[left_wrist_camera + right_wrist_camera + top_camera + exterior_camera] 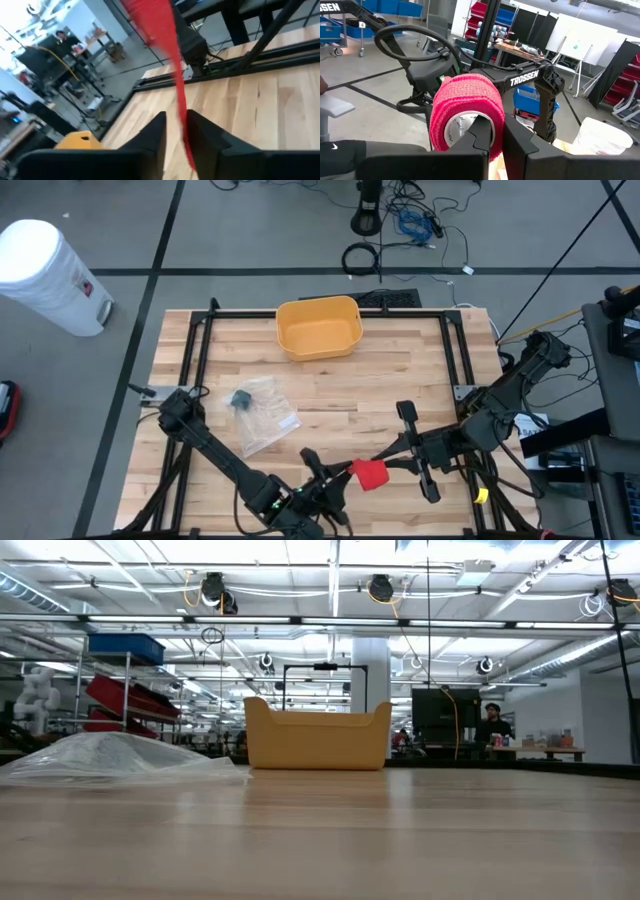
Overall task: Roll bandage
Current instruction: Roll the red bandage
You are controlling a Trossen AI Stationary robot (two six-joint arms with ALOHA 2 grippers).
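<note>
Red bandage roll (371, 473) held above the wooden table (400, 380), well toward the near edge from the yellow bin (319, 326), which stands at the far middle. Right gripper (385, 463) just to the right of the roll, fingers (517, 142) pinched shut on the roll's wall, one inside the white core and one outside on the red wrap. Left gripper (335, 482) just to the left of the roll, its two dark fingers (150, 137) drawn nearly together on the loose red strip (172, 65) that runs up from between them; strip blurred, so actual contact hard to confirm. Clear plastic bag (262, 415) with a dark object inside, lying flat between the bin and the left arm's base, well apart from both grippers.
</note>
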